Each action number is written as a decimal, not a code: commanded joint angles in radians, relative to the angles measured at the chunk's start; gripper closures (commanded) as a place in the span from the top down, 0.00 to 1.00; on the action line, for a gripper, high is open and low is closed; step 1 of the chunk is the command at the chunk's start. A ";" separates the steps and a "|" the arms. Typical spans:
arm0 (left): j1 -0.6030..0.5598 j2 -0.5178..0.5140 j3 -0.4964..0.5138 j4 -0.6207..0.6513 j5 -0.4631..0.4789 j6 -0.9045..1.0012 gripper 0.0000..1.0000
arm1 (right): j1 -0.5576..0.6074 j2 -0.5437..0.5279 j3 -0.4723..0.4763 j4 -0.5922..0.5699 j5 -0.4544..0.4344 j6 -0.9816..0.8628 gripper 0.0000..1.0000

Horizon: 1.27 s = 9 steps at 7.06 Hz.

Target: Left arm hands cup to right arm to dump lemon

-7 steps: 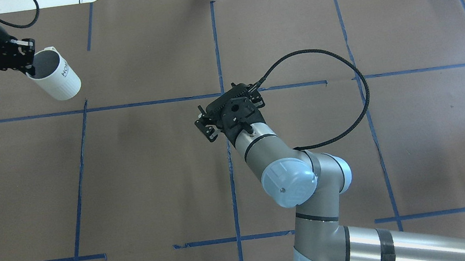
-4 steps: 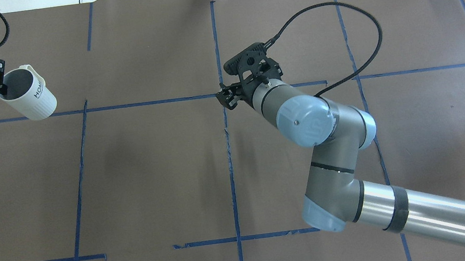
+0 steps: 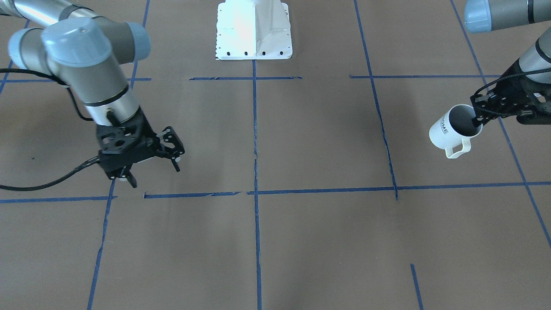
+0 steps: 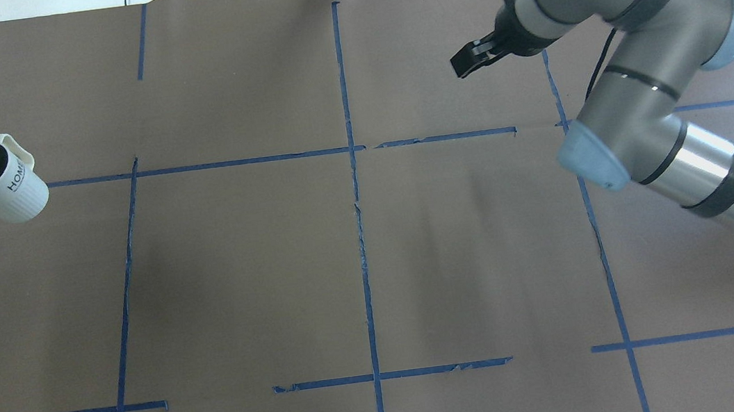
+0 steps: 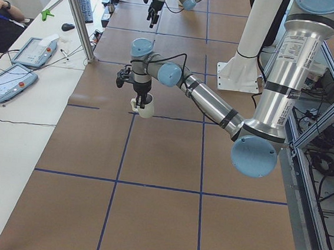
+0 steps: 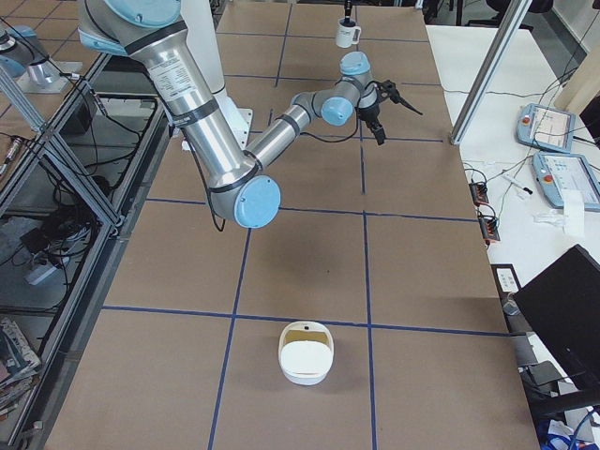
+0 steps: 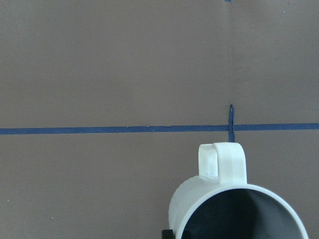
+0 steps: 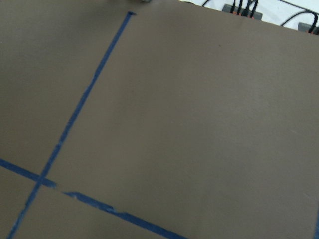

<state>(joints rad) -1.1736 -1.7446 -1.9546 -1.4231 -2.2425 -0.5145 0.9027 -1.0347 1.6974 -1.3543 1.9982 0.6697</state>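
From the left wrist camera you look straight into the cup (image 7: 234, 209): grey inside, loop handle near the middle of the frame, its lower part cut off by the frame's edge. The left gripper (image 3: 475, 118) pinches its rim, one finger inside and one outside, holding it tilted above the table's left side. Its long axis leans, mouth up and toward the robot's left, base down toward the table's middle, handle on the operators' side. Only the overhead and front views show you the dark lettering on its wall. The right gripper (image 3: 153, 172) hangs spread wide and empty over the right half, well apart from the cup. The table (image 4: 241, 263) is brown paper crossed by blue tape lines (image 4: 360, 235), with the white robot base (image 3: 254, 30) at its edge. The right side view alone shows you a white container (image 6: 306, 352) on the near end; the left side view adds teach pendants (image 5: 5, 80) on a bench.
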 commanded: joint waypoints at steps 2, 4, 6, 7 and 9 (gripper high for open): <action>-0.004 0.118 -0.053 -0.046 0.001 0.018 0.00 | 0.262 -0.152 0.013 -0.081 0.258 -0.284 1.00; -0.004 0.198 -0.050 -0.143 0.000 0.005 0.00 | 0.349 -0.270 0.086 -0.207 0.289 -0.492 1.00; -0.001 0.258 -0.011 -0.307 0.006 -0.106 0.00 | 0.473 -0.382 0.099 -0.258 0.353 -0.695 1.00; 0.000 0.273 0.052 -0.430 0.007 -0.154 0.00 | 0.504 -0.430 0.110 -0.256 0.372 -0.702 1.00; 0.029 0.273 0.167 -0.598 0.014 -0.211 0.00 | 0.502 -0.473 0.128 -0.253 0.358 -0.694 1.00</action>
<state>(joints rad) -1.1596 -1.4742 -1.8557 -1.9184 -2.2318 -0.6963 1.3997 -1.4842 1.8185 -1.6081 2.3593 -0.0250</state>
